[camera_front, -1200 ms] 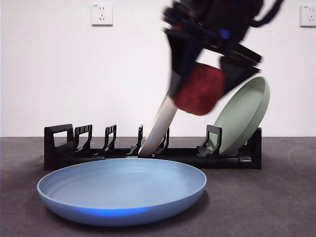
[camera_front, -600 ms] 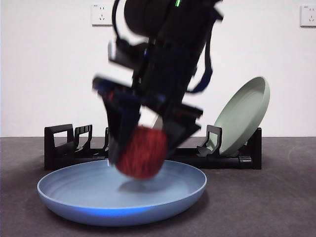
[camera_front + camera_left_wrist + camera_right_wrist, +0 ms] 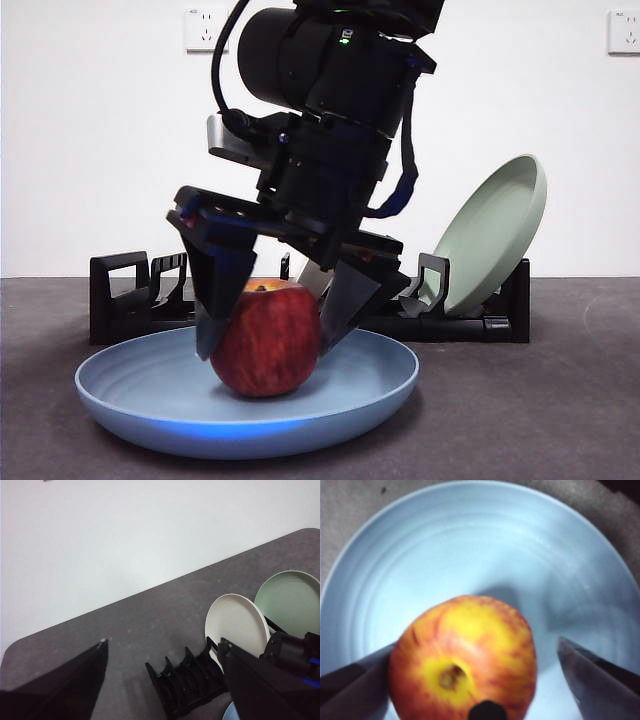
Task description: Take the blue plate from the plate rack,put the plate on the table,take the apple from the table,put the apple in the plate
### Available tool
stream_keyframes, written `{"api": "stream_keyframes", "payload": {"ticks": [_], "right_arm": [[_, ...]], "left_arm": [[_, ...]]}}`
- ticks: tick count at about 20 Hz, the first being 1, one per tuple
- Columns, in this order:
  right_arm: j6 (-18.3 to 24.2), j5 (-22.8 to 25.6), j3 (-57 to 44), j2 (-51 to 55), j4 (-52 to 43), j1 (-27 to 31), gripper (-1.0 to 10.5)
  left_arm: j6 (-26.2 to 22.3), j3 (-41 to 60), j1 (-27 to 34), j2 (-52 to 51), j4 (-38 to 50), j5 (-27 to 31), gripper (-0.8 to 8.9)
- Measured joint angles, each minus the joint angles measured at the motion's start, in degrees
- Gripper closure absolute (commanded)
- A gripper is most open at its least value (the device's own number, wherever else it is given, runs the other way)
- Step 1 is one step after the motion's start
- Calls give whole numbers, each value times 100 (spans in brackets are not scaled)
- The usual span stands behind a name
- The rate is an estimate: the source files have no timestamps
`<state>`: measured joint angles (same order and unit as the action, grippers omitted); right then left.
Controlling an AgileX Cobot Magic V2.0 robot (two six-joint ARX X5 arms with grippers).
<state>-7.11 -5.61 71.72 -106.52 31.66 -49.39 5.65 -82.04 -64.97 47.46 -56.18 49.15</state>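
Observation:
The dark red apple (image 3: 265,340) sits upright in the middle of the blue plate (image 3: 130,395), which lies flat on the table (image 3: 540,400) in front of the plate rack (image 3: 120,290). My right gripper (image 3: 265,348) reaches down over the apple with a jaw on each side. In the right wrist view the apple (image 3: 465,665) shows its yellow stem patch on the plate (image 3: 470,540); the right gripper (image 3: 472,650) is open, with one jaw at the apple's side and the other apart from it. My left gripper (image 3: 164,641) is open and empty, high above the rack (image 3: 185,687).
A sage-green plate (image 3: 490,235) leans in the rack's right end. A cream-white plate (image 3: 235,625) stands in the rack beside it, mostly hidden behind the arm in the front view. A white wall with sockets stands behind the table.
The right gripper came down from above the rack with the apple, set it in the blue plate and opened its jaws. The plates and the rack have not moved.

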Motion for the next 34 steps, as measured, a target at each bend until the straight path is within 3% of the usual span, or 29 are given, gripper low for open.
{"api": "stream_keyframes", "payload": {"ticks": [3,9,11,13,14,16,17,19,24,26,29,34], "right_arm": [[2,2,61,258,138,44,443],[2,2,136,1856,407,367,443],[15,13,136,2334,649,540,447],[50,254,136,2813,822,708,482],[79,442,136,3049,905,769,592],[175,848,136,3469,1034,855,880],[203,1040,136,3633,1093,885,967],[229,1318,136,3853,1207,940,962],[264,1333,-4,4081,1246,1246,962],[269,1331,-310,4266,1084,1355,962],[323,1322,-1106,4752,551,1512,962],[350,1316,-2761,5987,-380,1563,962]], "left_arm": [[0,0,0,155,0,2,445],[-15,0,0,866,155,-17,446],[-179,0,13,1180,269,-131,511],[-411,0,127,1405,455,-588,684],[-520,0,227,1486,509,-874,787],[-660,0,505,1637,575,-1394,823],[-708,0,678,1698,616,-1646,823],[-780,0,1088,1759,708,-2151,823],[-822,57,2568,1749,791,-3204,823],[-822,413,3069,1600,949,-3591,823],[-726,1397,3515,1147,1425,-3731,823],[-343,3593,3633,-149,2667,-3735,823]]}}
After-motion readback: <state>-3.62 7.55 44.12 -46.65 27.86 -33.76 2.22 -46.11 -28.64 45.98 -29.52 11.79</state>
